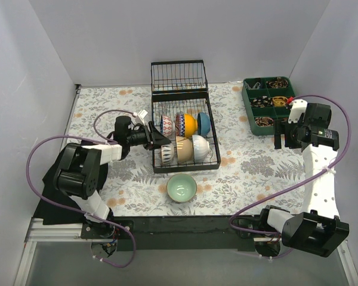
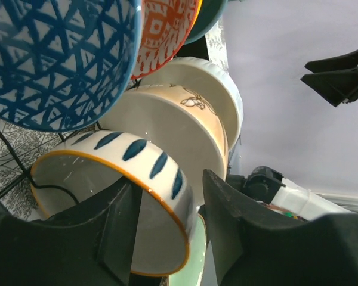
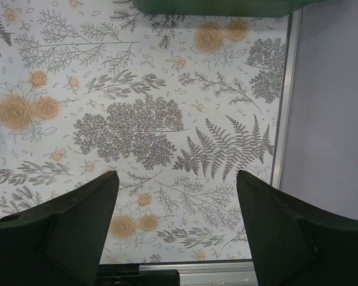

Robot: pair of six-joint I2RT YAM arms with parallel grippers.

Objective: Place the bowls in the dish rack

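Left gripper (image 2: pixel 167 182) straddled the striped bowl's wall, one finger inside, one outside. Bowl stood on edge at the near-left corner of the dish rack (image 1: pixel 185 170), mouth toward the left edge; white, blue dashes, orange rim. Rack lay mid-table (image 1: pixel 244 179), long axis near-to-far. A pale green bowl (image 1: pixel 182 188) sat upright by the near edge. Right gripper (image 3: pixel 178 229) spread wide near the right edge.
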